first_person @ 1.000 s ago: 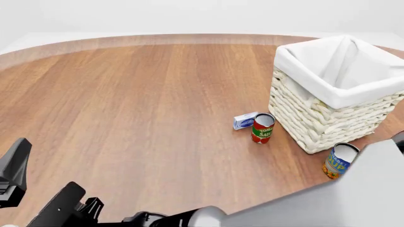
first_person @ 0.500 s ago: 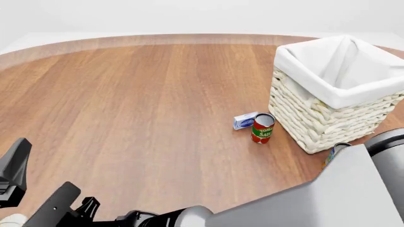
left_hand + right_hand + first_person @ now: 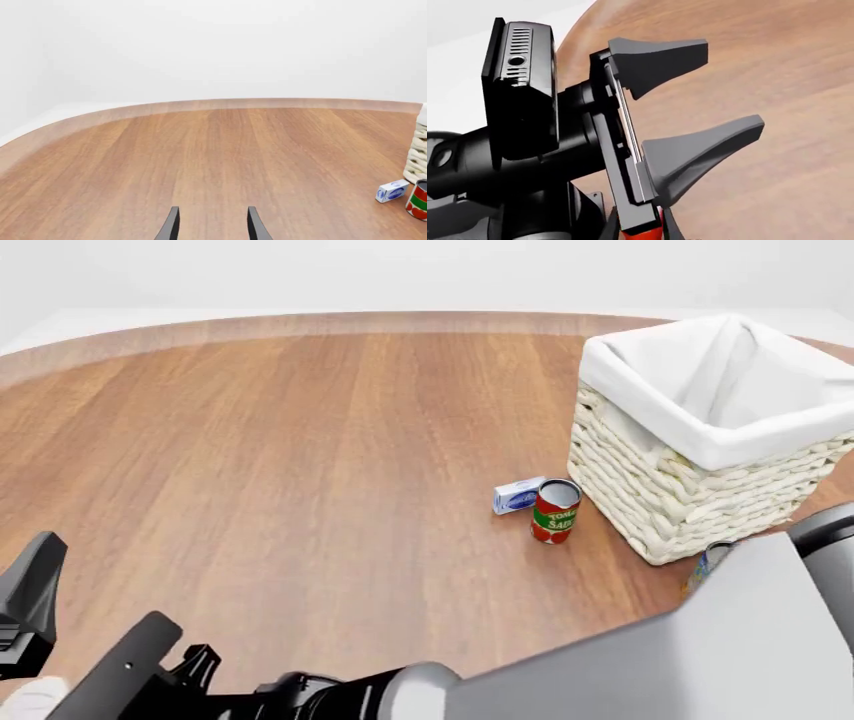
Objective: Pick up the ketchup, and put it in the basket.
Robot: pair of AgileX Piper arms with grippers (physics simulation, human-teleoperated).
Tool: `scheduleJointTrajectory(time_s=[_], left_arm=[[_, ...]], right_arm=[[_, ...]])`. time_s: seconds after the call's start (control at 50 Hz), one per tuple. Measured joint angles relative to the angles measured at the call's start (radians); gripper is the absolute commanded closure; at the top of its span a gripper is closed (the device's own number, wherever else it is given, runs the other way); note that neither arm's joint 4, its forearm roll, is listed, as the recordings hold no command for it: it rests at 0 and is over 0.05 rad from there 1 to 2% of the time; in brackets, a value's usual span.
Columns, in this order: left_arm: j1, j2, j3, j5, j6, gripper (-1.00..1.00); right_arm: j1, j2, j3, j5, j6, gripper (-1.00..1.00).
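The right tool [image 3: 638,227] fills most of its own wrist view with its two dark fingers, with a sliver of red between them. Whether they are clamped or merely straddling it I cannot tell. That red is the ketchup [image 3: 643,234], close beside the left tool [image 3: 730,87], whose fingers stand apart on nothing. A white patch at the front view's near-left corner is probably its cap.

Little else shows (no label, no band). A squeeze bottle should be light, with smooth walls that give under pressure, so grip mid-body, firmly but not crushingly. The basket [image 3: 667,502] sits well apart, far right on the counter [image 3: 307,440].
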Motion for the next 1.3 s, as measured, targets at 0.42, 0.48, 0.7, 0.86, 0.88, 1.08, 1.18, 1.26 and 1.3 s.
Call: scheduleJointTrajectory(time_s=[0.42, 0.48, 0.7, 0.86, 0.88, 1.08, 1.18, 1.26, 1.3], left_arm=[[0.0, 0.0, 0.0, 0.0, 0.0, -1.0], [0.0, 0.0, 0.0, 0.0, 0.0, -1.0], [0.0, 0.0, -0.002, 0.0, 0.0, -1.0], [0.0, 0.0, -0.001, 0.0, 0.0, -1.0], [0.0, 0.0, -0.001, 0.0, 0.0, -1.0], [0.0, 0.0, 0.0, 0.0, 0.0, -1.0], [0.0, 0.0, 0.0, 0.0, 0.0, -1.0], [0.0, 0.0, 0.0, 0.0, 0.0, -1.0], [0.0, 0.0, 0.0, 0.0, 0.0, -1.0]], right_arm=[[-0.038, -0.062, 0.044, -0.008, -0.008, 1.0], [-0.044, -0.07, 0.05, -0.01, -0.008, 1.0], [-0.069, -0.097, 0.077, -0.021, -0.005, 1.0], [-0.09, -0.116, 0.095, -0.033, -0.002, 1.0], [-0.092, -0.118, 0.097, -0.034, -0.001, 1.0], [-0.115, -0.14, 0.115, -0.045, 0.004, 1.0], [-0.128, -0.148, 0.119, -0.046, 0.005, 1.0], [-0.139, -0.154, 0.122, -0.048, 0.005, 1.0], [-0.145, -0.157, 0.123, -0.048, 0.005, 1.0]])
